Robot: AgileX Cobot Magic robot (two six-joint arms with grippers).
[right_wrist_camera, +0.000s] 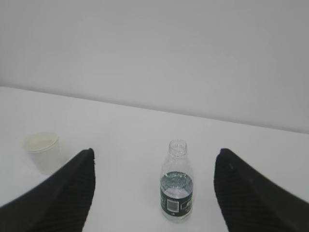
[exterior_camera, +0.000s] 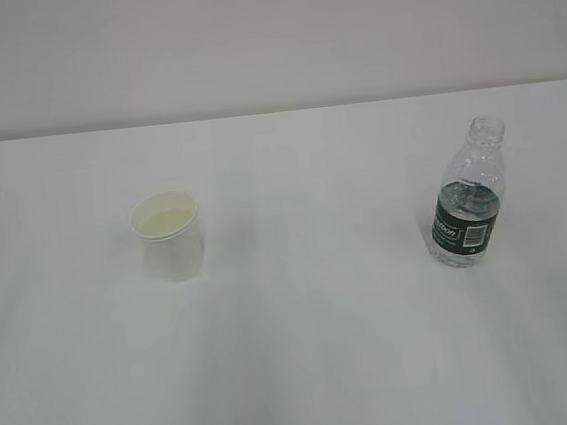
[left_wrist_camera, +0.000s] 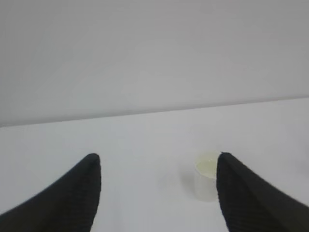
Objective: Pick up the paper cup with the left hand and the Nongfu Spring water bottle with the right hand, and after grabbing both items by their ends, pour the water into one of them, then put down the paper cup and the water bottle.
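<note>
Both pincers, left (left_wrist_camera: 158, 193) and right (right_wrist_camera: 154, 188), spread wide, grasping nothing. Paper cup (exterior_camera: 170, 235) at 9 o'clock and Nongfu Spring water bottle (exterior_camera: 468, 200) at 3 o'clock stand untouched on bench (exterior_camera: 317, 350); every step remains.

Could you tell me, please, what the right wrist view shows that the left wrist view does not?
Only the right wrist view shows the small clear ribbed plastic bottle, uncapped and upright on the table between the right gripper's open black fingers. Only the left wrist view shows the left gripper, also open and empty. Both show the small white paper cup, the white table and the pale wall.
</note>
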